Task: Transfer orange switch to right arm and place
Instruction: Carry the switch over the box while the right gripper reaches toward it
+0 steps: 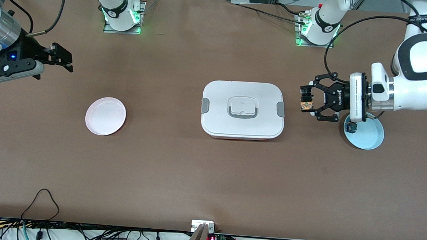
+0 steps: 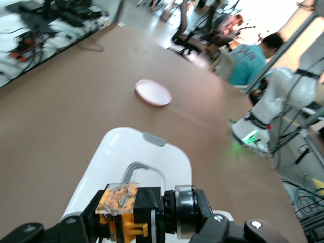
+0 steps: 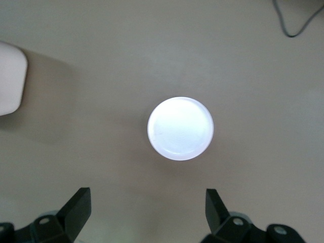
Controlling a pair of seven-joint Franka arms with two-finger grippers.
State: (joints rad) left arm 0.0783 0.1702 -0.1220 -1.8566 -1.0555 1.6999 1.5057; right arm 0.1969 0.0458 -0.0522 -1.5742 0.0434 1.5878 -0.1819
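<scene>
Nearest your camera, the pink plate (image 1: 105,115) is sitting toward the right arm's end of the table, with bare brown tabletop (image 1: 210,178) stretching around it and all along the near edge. You are seeing the left gripper (image 1: 311,100) holding the orange switch (image 1: 305,104) clamped between its black fingers, up in the air over the strip of bare table between the white lidded box (image 1: 242,109) and the blue plate (image 1: 366,135). In the left wrist view the orange switch (image 2: 121,210) is lying crosswise in the claw, its orange body at one end and its black-and-silver button end at the other, with the box lid (image 2: 131,167) below. A small blue-and-green switch (image 1: 351,127) is resting on the blue plate, under the left arm's wrist. The right gripper (image 1: 61,58) is moving over the table near the right arm's end, its slim fingers spread wide; its wrist view is showing both fingertips (image 3: 78,205) well apart, with the pink plate (image 3: 180,128) below them. The box is standing at the table's middle, well apart from both plates.
</scene>
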